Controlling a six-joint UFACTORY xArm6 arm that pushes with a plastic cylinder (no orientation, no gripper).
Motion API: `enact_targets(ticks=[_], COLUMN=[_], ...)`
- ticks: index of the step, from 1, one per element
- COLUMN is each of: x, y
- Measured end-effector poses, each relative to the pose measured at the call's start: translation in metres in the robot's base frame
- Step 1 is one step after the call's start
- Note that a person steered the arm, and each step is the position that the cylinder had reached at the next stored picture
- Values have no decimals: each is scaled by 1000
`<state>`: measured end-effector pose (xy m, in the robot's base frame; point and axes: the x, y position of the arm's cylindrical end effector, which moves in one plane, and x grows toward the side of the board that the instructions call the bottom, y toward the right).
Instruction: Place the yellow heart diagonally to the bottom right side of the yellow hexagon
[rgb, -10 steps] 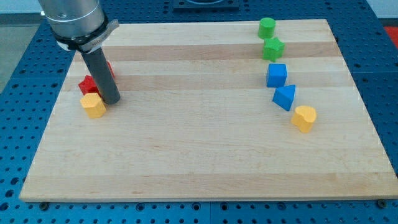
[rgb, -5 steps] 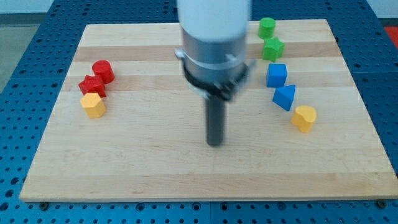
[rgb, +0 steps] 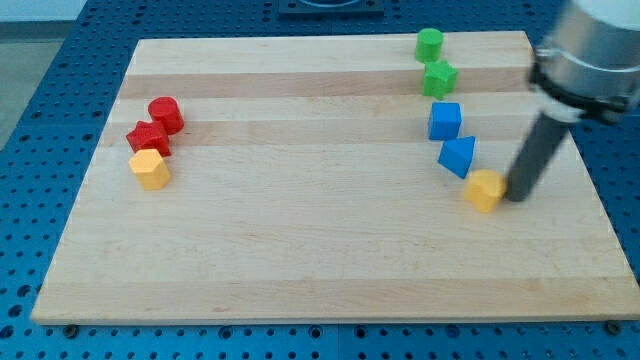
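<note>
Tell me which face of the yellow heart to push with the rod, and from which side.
Push the yellow heart's right-facing side, coming from the view's right. My tip already sits just right of it, and the yellow hexagon lies far to the view's left, so a leftward push heads toward it.
</note>
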<state>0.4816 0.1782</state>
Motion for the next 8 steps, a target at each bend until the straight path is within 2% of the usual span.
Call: enact_targets(ticks=[2,3,4,5,7,8], x=[2,20,27,45,51,99], y=[-186,-221,-165,-216,-314,-264])
